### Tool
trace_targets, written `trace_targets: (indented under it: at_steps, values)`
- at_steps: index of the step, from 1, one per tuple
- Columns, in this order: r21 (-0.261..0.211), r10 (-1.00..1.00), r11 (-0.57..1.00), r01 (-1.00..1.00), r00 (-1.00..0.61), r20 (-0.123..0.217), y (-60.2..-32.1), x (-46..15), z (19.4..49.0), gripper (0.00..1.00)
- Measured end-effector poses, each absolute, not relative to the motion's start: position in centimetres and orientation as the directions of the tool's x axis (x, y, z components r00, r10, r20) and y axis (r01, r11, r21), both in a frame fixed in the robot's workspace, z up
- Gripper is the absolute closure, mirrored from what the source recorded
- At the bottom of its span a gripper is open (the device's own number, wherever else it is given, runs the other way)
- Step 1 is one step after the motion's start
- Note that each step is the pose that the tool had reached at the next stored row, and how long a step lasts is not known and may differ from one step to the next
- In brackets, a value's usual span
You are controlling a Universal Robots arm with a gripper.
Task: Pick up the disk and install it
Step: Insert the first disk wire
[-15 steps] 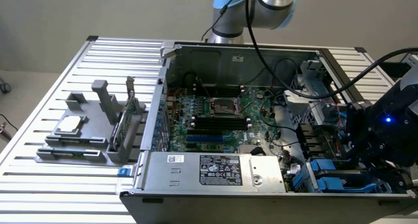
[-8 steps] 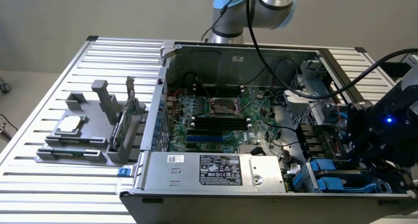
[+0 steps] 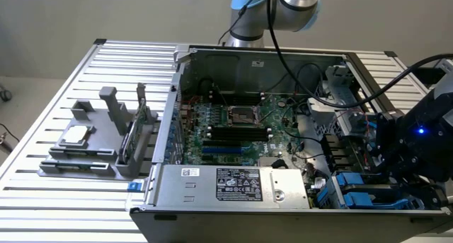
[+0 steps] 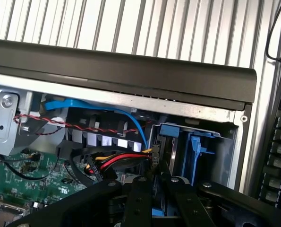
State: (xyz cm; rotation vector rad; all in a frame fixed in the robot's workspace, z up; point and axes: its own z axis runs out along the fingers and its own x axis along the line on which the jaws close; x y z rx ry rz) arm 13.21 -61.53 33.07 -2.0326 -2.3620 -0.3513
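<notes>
The disk (image 4: 170, 131) stands edge-on in the drive bay at the front corner of the open computer case (image 3: 247, 62); its blue carrier frame shows at the slot's end. My gripper (image 4: 159, 165) hangs right over that slot. Its fingers (image 4: 140, 189) are drawn close together on the disk's thin edge, and a bit of blue shows between them. In the exterior view my gripper (image 3: 393, 163) is low over the bay at the view's right, where blue carrier parts (image 3: 361, 196) show; its fingertips are hidden behind the black wrist body.
A grey rack (image 3: 85, 158) on the slatted table at the exterior view's left holds a small silver chip (image 3: 78, 134) and an upright card (image 3: 138, 123). The power supply box (image 3: 234, 184), the motherboard (image 3: 234, 123), and red-yellow cables (image 4: 116, 161) and a blue cable (image 4: 131, 118) crowd the bay.
</notes>
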Motion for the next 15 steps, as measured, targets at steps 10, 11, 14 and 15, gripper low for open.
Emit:
trace_targets:
  at_steps: [10,11,14,15]
  values:
    - [0.165,0.979,0.122,0.979,-0.146,0.145,-61.54,13.2,32.94,0.83]
    - [0.165,0.979,0.121,0.979,-0.145,0.145,-61.53,13.2,32.94,0.83]
    - [0.165,0.979,0.119,0.979,-0.143,0.145,-61.53,13.2,32.94,0.83]
    - [0.166,0.979,0.118,0.979,-0.143,0.145,-61.53,13.2,32.94,0.83]
